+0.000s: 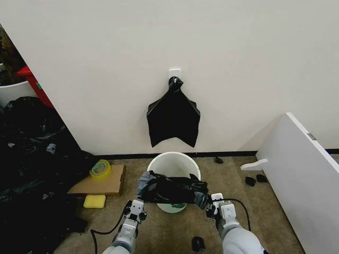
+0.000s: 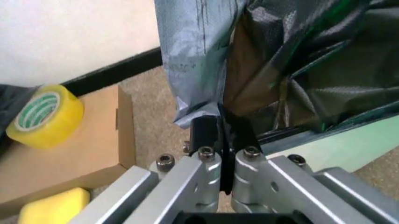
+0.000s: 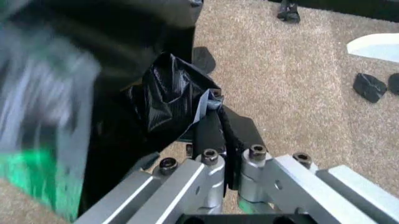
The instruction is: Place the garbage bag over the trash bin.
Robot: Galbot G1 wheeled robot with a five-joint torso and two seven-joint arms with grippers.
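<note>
On the floor at the far left lie a roll of yellow tape (image 1: 100, 168) on a flat piece of cardboard (image 1: 100, 182) and a yellow sponge (image 1: 95, 201), all well clear of the work. The left claw (image 1: 135, 209) is clamped shut on the left edge of the garbage bag (image 1: 172, 189), its fingers (image 2: 203, 135) pinching a fold of the thin film. The bag hangs stretched between the two arms, just in front of and over the near rim of the trash bin (image 1: 173, 159), which stands on the carpet against the wall below a black bag bundle (image 1: 173, 119) on a white hook. The right claw (image 1: 212, 202) grips the bag's right edge, likewise closed on the plastic. The step in hand appears to be carrying the spread bag to the bin; the next move likely calls for opening the mouth wider than the rim and lowering it over evenly.
</note>
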